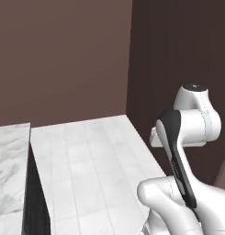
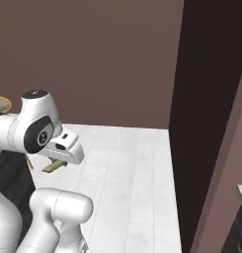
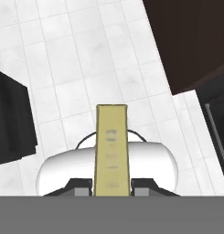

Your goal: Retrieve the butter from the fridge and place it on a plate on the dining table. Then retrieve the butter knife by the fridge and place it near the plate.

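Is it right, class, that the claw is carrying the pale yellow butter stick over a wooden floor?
Not quite. The claw does carry the pale yellow butter stick, but the floor beneath it is white tile, not wood. The hand view shows this.

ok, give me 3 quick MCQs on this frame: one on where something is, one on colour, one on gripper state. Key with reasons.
1. Where is the butter?
A. on the floor
B. between the gripper's fingers
C. on the marble top

2. What colour is the floor?
A. white tile
B. dark wood
C. green

3. What is the gripper doing?
A. standing wide open
B. shut with nothing in it
C. shut on the butter

Key: 1 B, the hand view shows the pale yellow stick rising from between the dark fingertips. 2 A, pale square tiles in both base views. 3 C, the fingertips sit tight against both sides of the stick.
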You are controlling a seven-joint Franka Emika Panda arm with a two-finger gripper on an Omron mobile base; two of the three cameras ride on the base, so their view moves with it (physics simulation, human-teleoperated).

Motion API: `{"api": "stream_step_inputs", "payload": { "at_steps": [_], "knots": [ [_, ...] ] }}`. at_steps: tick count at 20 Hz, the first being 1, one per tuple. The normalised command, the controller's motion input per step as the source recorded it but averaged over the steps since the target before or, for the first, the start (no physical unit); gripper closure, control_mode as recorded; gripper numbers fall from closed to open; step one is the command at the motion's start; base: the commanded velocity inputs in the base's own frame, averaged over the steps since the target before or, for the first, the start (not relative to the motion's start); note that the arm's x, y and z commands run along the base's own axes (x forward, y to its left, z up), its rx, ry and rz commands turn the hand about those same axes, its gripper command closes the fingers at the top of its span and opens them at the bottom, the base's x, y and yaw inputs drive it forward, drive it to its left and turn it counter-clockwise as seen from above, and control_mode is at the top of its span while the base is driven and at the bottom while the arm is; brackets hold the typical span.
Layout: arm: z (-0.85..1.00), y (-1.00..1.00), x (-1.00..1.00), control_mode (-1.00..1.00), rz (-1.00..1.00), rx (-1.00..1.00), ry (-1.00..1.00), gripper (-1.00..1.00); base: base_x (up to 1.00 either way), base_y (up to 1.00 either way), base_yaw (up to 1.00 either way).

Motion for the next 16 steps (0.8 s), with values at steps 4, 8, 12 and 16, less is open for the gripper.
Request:
{"api": "stream_step_inputs", "payload": {
  "at_steps": [4,8,12,16],
  "knots": [
    [0.00,0.00,0.00,1.00,0.00,0.00,0.00,1.00,1.00,-0.10,0.08],
    [0.00,0.00,0.00,1.00,0.00,0.00,0.00,1.00,1.00,0.07,0.07],
    [0.00,0.00,0.00,1.00,0.00,0.00,0.00,1.00,1.00,0.00,0.13],
    [0.00,0.00,0.00,1.00,0.00,0.00,0.00,1.00,1.00,0.01,0.13]
  ]
}}
